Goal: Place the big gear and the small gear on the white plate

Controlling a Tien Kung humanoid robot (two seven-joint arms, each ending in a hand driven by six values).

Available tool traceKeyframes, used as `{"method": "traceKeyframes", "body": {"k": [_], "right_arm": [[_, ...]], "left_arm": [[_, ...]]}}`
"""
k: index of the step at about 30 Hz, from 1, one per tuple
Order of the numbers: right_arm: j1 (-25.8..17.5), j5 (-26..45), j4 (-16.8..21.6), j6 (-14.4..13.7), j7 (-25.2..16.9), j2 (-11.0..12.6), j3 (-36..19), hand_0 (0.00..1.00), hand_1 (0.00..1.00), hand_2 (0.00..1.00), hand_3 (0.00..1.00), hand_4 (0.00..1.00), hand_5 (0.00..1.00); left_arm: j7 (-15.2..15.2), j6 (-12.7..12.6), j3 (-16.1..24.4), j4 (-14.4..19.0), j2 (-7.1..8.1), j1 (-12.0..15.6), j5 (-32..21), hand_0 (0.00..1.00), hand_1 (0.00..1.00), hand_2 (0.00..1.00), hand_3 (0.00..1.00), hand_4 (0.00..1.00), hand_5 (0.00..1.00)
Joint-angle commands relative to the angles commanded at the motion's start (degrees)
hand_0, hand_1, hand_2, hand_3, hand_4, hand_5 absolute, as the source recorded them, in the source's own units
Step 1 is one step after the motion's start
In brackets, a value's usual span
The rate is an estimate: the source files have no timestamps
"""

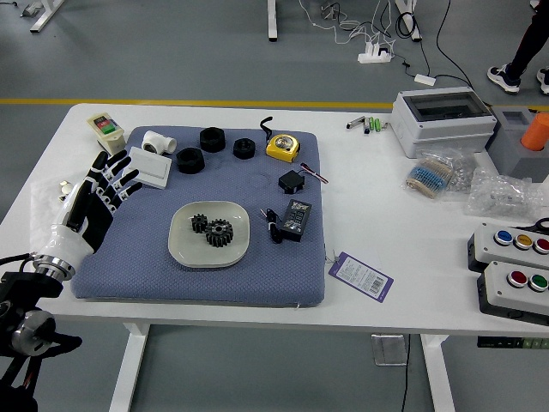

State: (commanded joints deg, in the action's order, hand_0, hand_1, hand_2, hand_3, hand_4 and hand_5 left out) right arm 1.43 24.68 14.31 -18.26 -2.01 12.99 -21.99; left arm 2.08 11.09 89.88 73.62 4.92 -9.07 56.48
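My left hand [117, 184] is over the left part of the blue mat, its fingers spread and holding nothing. To its right, the white plate [190, 255] rests on the mat. Both gears lie on the plate and touch or nearly touch: the small gear [199, 223] at the upper left, the big gear [220, 233] right of it and slightly lower. My right hand is not in view.
Behind the plate on the mat [154, 279] are black rings [190, 160], a white pipe fitting [159, 142] and a yellow tape measure [282, 147]. A black adapter [296, 221] lies right of the plate. Button boxes [515, 290] stand far right.
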Motion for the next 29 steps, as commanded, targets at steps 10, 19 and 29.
{"method": "traceKeyframes", "body": {"k": [10,19,29], "right_arm": [[0.1,0.1,0.0,-0.1,0.0,0.0,0.1,0.695,0.706,0.736,0.562,0.789,0.64],[0.1,0.2,0.0,-0.1,0.0,0.0,0.2,0.695,0.706,0.736,0.561,0.788,0.64],[0.1,0.4,0.0,-0.2,-0.1,0.1,0.4,0.694,0.707,0.736,0.561,0.787,0.64]], "left_arm": [[-0.2,-0.1,0.6,-1.2,-0.29,0.2,0.9,0.844,0.878,0.936,0.869,0.926,0.784],[-0.1,-0.2,1.1,-1.3,-0.36,0.4,1.3,0.85,0.877,0.938,0.879,0.937,0.792],[-0.3,-0.3,1.2,-1.4,-0.59,0.6,1.5,0.85,0.872,0.935,0.88,0.936,0.792]]}}
